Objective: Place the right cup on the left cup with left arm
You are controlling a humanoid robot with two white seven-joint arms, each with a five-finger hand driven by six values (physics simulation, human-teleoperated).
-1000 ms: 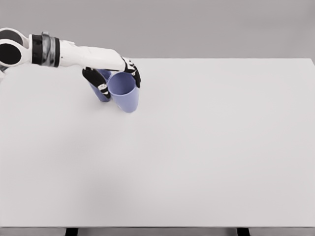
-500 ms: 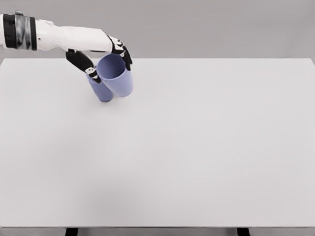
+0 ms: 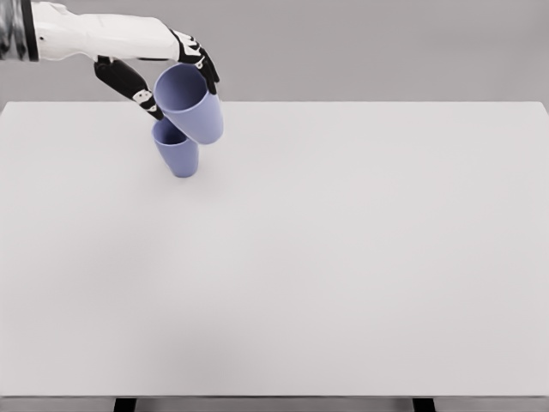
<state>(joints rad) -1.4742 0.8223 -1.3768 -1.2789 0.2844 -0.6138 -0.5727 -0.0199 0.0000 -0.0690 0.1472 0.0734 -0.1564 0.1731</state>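
Observation:
My left hand (image 3: 168,79) is shut on a lavender-blue cup (image 3: 190,106) and holds it in the air, tilted with its mouth toward the upper left. Its thumb lies left of the rim, the other fingers behind it. A second cup of the same colour (image 3: 177,152) stands upright on the white table (image 3: 343,257), just below and left of the held one. The held cup's base overlaps the standing cup's rim in view, so I cannot tell whether they touch. The right arm does not show.
The white left forearm (image 3: 94,39) reaches in from the upper left corner. Nothing besides the two cups is on the table, whose front edge runs along the bottom of the picture.
The left hand has lifted the grasped cup off the table, up and to the left, until it hangs over the standing cup. The standing cup has not moved.

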